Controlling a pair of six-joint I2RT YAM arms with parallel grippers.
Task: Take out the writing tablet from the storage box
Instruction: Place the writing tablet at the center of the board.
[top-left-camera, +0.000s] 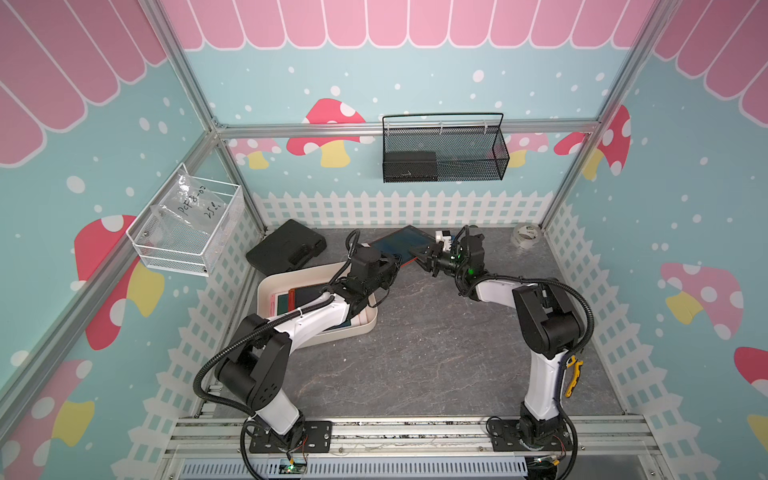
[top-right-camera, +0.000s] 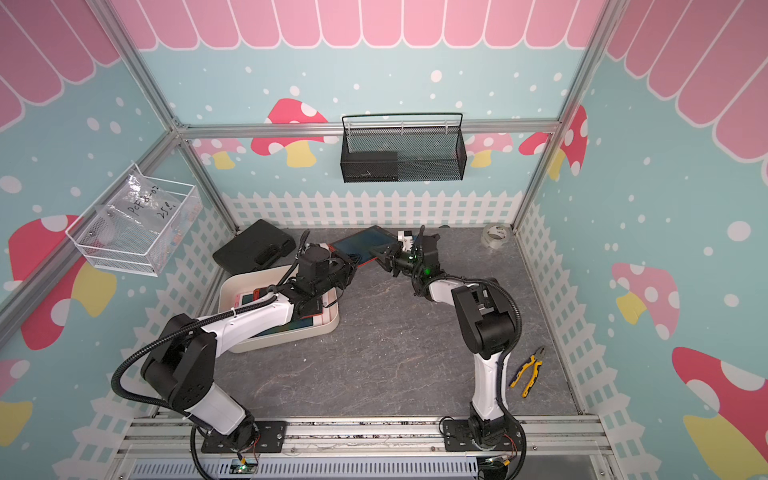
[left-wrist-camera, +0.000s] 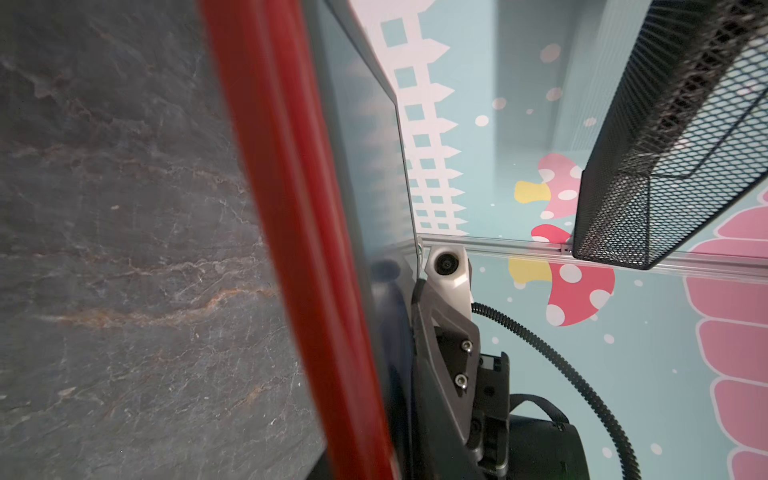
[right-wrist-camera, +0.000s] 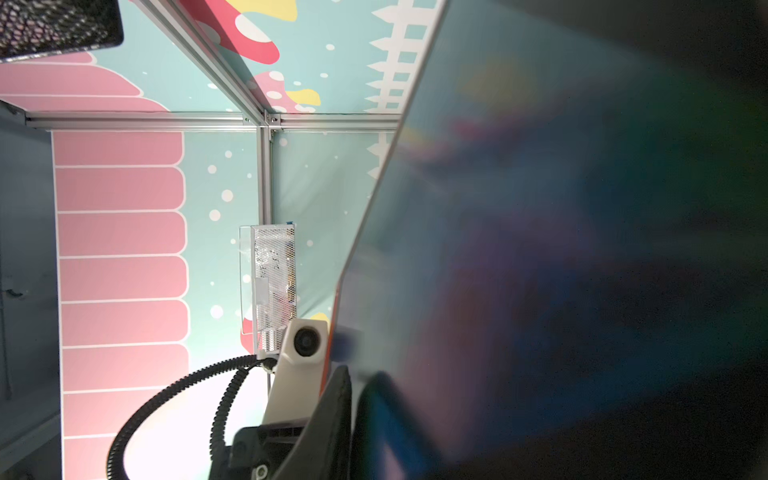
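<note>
A red-framed writing tablet (top-left-camera: 399, 243) (top-right-camera: 365, 243) hangs tilted above the back of the table, between my two grippers and outside the cream storage box (top-left-camera: 266, 291) (top-right-camera: 226, 291). My right gripper (top-left-camera: 424, 257) (top-right-camera: 382, 257) is closing on its near right corner. In the left wrist view a finger (left-wrist-camera: 444, 332) lies flat against the screen beside the red frame (left-wrist-camera: 291, 208). My left gripper (top-left-camera: 395, 264) (top-right-camera: 353, 266) is at the tablet's left edge. In the right wrist view a finger (right-wrist-camera: 332, 415) stands slightly off the screen (right-wrist-camera: 540, 208). More tablets (top-left-camera: 307, 293) lie in the box under my left arm.
A black hard case (top-left-camera: 286, 245) lies at the back left behind the box. A tape roll (top-left-camera: 525, 235) sits in the back right corner and pliers (top-right-camera: 530, 370) lie by the right arm. A black mesh basket (top-left-camera: 444, 149) and a white wire basket (top-left-camera: 187, 224) hang on the walls.
</note>
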